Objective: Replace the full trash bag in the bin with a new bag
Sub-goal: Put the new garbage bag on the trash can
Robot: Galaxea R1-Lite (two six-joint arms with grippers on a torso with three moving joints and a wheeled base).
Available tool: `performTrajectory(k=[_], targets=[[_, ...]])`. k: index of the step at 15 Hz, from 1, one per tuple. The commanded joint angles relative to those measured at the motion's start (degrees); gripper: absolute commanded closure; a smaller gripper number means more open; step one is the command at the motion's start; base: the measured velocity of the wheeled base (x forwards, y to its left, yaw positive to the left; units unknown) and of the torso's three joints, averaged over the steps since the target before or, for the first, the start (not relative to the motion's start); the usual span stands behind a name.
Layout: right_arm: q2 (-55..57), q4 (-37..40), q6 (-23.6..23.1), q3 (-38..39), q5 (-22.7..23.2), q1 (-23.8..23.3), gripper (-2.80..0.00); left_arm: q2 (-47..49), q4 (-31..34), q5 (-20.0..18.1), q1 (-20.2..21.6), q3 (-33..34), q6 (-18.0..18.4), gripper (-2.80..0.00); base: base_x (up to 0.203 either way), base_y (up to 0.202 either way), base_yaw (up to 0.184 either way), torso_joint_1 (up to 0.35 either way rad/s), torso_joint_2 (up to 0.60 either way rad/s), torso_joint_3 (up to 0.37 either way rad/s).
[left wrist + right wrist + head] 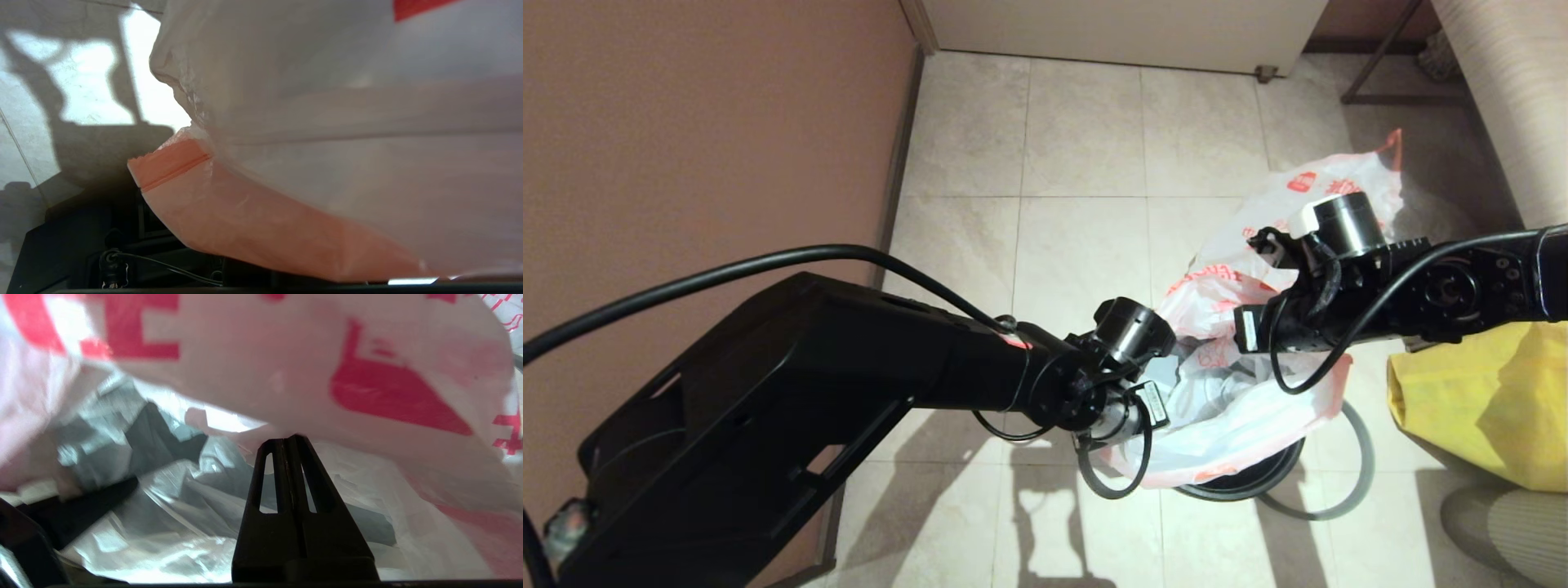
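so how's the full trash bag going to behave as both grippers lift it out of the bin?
Likely floppy: the full trash bag is thin, creased film that drapes over the bin. Probably light for its bulk, since the lumps look like clear plastic. It may slip or tear, as the right gripper pinches only thin film.

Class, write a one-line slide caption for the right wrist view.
Shut right gripper pinches the thin white red-printed plastic trash bag above clear crumpled contents.

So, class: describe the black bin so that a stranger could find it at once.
Start at the tiled floor and find the big yellow bag on the right. Just left of it, a round black bin sits under the printed white trash bag; beside it lies a loose grey ring.
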Motion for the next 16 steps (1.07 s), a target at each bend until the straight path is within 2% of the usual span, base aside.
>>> performTrajectory(k=[1,3,6,8,10,13,16], targets=[[-0.42,0.01,-1.90,2.22,-0.42,0.30,0.00,0.31,0.07,0.08,0.54,-0.55,-0.30,0.00,0.000,0.000,0.000,0.000,0.00,0.000],[-1.93,-0.17,-3.45,5.29,-1.10,-0.45,0.00,0.31,-0.02,0.08,1.28,-0.89,-0.39,0.00,0.000,0.000,0.000,0.000,0.00,0.000],[-6.48,-0.12,-4.33,7.83,-5.52,-4.99,0.00,0.28,-0.09,0.18,4.66,-2.46,-0.63,0.00,0.000,0.000,0.000,0.000,0.00,0.000],[-10.64,0.08,-3.94,8.55,-6.00,-5.75,0.00,0.31,-0.08,0.33,6.67,-4.68,-1.26,0.00,0.000,0.000,0.000,0.000,0.00,0.000],[-13.28,0.12,-3.42,10.01,-5.92,-2.62,0.00,0.31,-0.11,0.26,7.02,-5.03,-1.55,0.00,0.000,0.000,0.000,0.000,0.00,0.000],[-14.48,-0.16,-3.45,9.99,-6.19,4.25,0.00,-0.55,-0.19,1.02,8.93,-6.32,-5.17,0.00,0.000,0.000,0.000,0.000,0.00,0.000],[-8.63,0.03,-1.03,3.60,-12.62,8.23,0.00,-0.57,-0.02,0.88,11.40,-8.23,-7.31,0.00,0.000,0.000,0.000,0.000,0.00,0.000]])
